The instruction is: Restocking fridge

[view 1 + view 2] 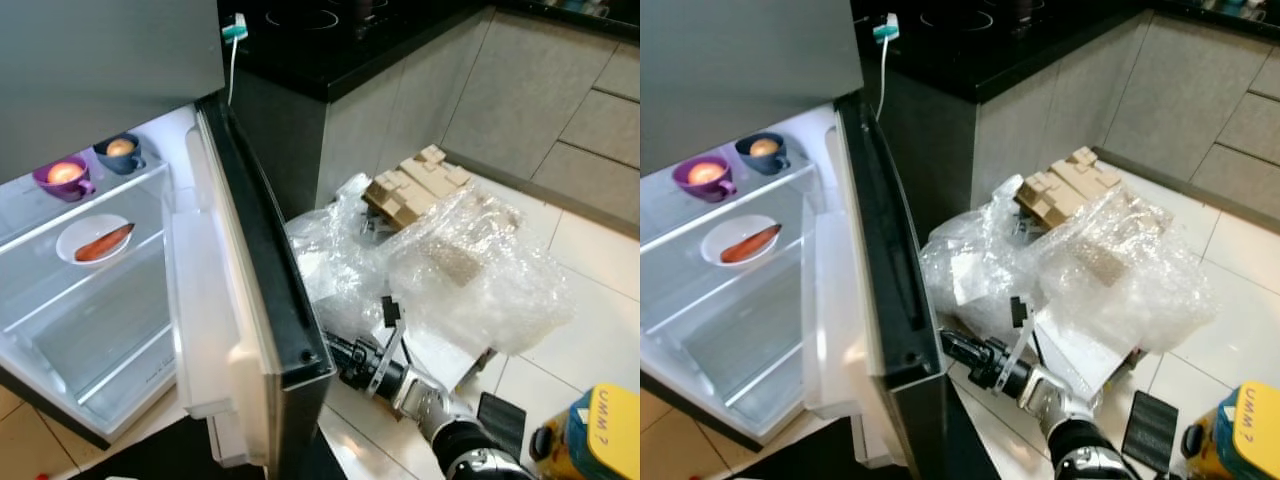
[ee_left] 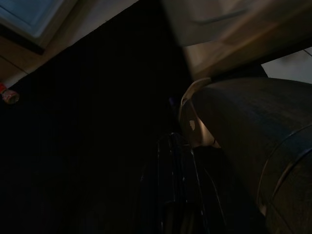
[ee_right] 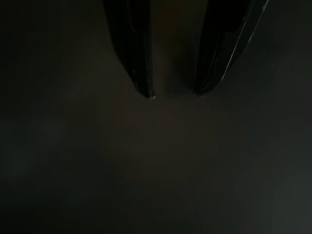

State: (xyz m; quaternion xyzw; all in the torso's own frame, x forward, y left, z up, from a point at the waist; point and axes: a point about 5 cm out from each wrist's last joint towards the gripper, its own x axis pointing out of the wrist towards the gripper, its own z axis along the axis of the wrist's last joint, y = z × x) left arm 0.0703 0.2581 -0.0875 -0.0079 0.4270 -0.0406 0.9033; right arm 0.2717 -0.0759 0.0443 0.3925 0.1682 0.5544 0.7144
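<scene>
The fridge door (image 1: 250,300) is standing wide open, and the right jaws (image 1: 952,345) are being held against its outer dark face, near the lower free corner. In the right wrist view the two fingers (image 3: 134,58) are seen apart with nothing between them, the dark panel lying just beyond their tips. The step in hand is judged to be the handling of the door, not the loading of food.

Past the door from the jaws, well apart, two cups (image 1: 65,178) holding pale round items are standing on the upper shelf (image 1: 150,180), and a white dish (image 1: 90,240) with an orange item is resting lower down. Behind the jaws a heap of clear plastic wrap (image 1: 470,270) is lying on the floor.

The left jaws (image 2: 173,161) are hanging in shadow; their state cannot be told.

Next, a steady push or release at the door edge is called for.
</scene>
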